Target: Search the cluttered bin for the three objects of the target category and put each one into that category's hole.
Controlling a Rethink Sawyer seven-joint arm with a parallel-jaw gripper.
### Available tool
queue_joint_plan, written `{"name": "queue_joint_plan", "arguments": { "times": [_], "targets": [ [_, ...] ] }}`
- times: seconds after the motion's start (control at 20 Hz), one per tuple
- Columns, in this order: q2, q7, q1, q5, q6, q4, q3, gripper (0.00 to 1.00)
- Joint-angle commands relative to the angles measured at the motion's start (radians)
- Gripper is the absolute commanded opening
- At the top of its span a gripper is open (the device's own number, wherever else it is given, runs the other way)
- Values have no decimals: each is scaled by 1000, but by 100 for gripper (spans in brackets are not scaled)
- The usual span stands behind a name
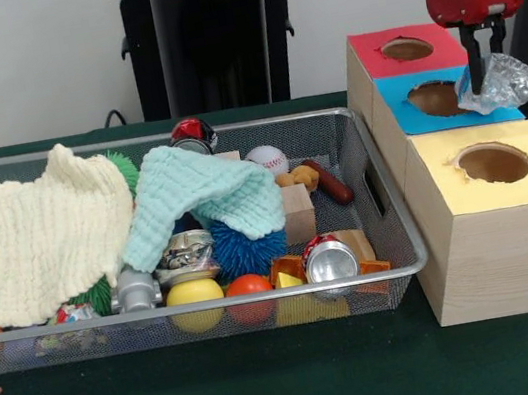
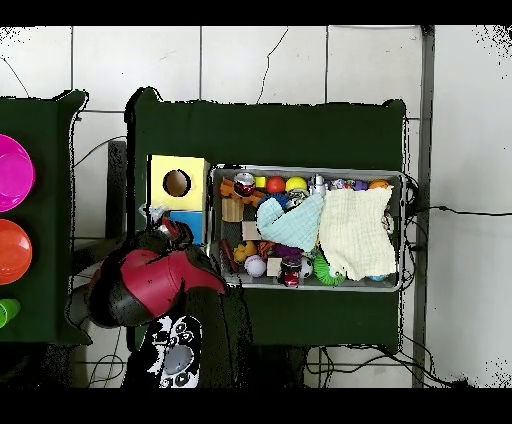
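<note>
The tool is gripping a crumpled clear plastic piece just to the right of the blue box's hole. This drop looks imminent; how many more remain in the wire bin, I cannot tell.

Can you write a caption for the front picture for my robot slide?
Gripper holds a crumpled clear wrapper to the right of the blue box's hole, beside a cluttered wire bin.

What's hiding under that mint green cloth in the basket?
Under the mint green cloth, a spiky blue ball and a crushed can poke out. Anything deeper underneath is covered.
</note>
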Motion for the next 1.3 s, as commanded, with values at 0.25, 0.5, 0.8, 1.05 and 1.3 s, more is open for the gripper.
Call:
{"name": "queue_joint_plan", "arguments": {
  "times": [0.25, 0.5, 0.8, 1.05, 1.3],
  "targets": [
    [127, 170, -3, 67, 30, -61, -36, 0],
    [112, 158, -2, 91, 81, -71, -34, 0],
    [112, 155, -20, 105, 78, -50, -25, 0],
    [67, 123, -60, 89, 102, 0, 18, 0],
    [30, 143, -126, 89, 63, 78, 77, 0]
  ]
}}
